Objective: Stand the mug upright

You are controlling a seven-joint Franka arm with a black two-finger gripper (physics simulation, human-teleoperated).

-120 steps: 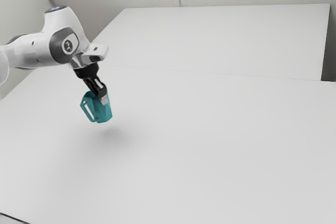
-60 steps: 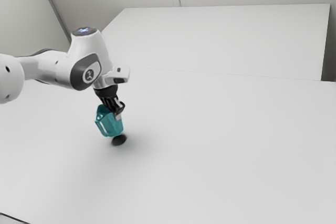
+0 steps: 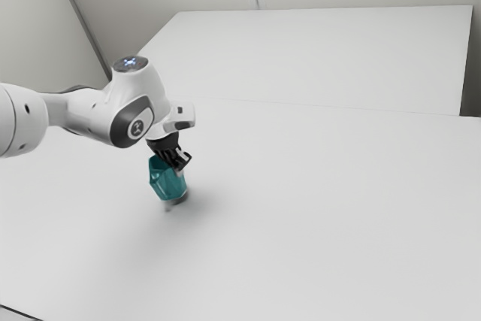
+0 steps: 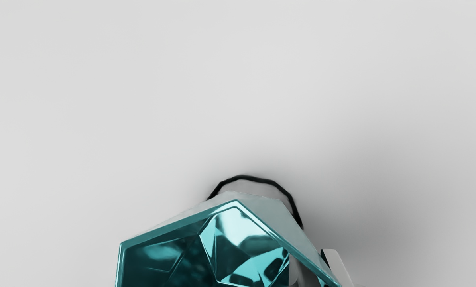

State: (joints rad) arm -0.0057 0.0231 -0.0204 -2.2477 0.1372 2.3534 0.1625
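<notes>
The gripper (image 3: 180, 167) is over the near part of the table, shut on the wall of the teal faceted mug (image 3: 165, 180). The mug leans a little, its mouth facing up and its lower end close to the table; contact with the surface cannot be told. Seen from the wrist, the mug (image 4: 162, 255) has its open mouth toward the camera, and the gripper (image 4: 314, 266) pinches its rim, one finger inside and the other outside. The handle is not discernible.
A dark patch (image 3: 179, 201) lies at the mug's base, appearing as a black curved outline (image 4: 244, 176) in the wrist view. The white table (image 3: 323, 208) extends toward the exterior view's right, with a wall behind it.
My hand has moved down and toward the exterior view's right, carrying the mug closer to the table and over the dark patch. The mug has turned and stands less tilted than at first.
</notes>
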